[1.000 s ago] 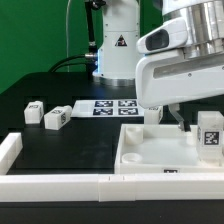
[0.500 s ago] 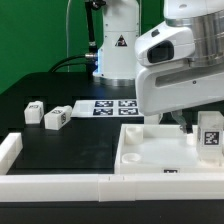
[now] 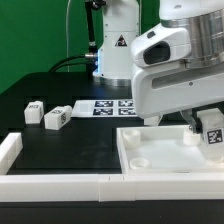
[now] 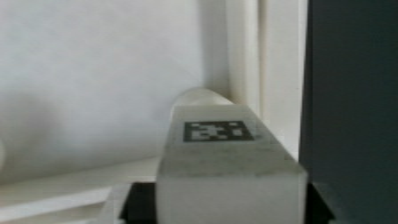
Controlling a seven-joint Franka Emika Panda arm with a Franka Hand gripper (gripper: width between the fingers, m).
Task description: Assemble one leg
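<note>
A leg (image 3: 212,134), a small white block with a black-and-white tag, stands slightly tilted over the front right corner of the big white panel (image 3: 160,152). My gripper (image 3: 203,124) comes down on it from above. In the wrist view the leg (image 4: 217,140) fills the gap between the dark fingers (image 4: 143,205), so my gripper (image 4: 224,208) is shut on it. The panel's raised rim (image 4: 240,60) runs beside the leg. Two more legs (image 3: 33,112) (image 3: 55,119) lie on the black table at the exterior view's left.
The marker board (image 3: 103,107) lies flat behind the panel, by the robot base (image 3: 112,50). A white rail (image 3: 60,186) runs along the table's front edge, with a short white block (image 3: 9,150) at its left end.
The arm has stayed nearly in place. The leg at the right, upright before, now leans a little and sits between the fingers.
</note>
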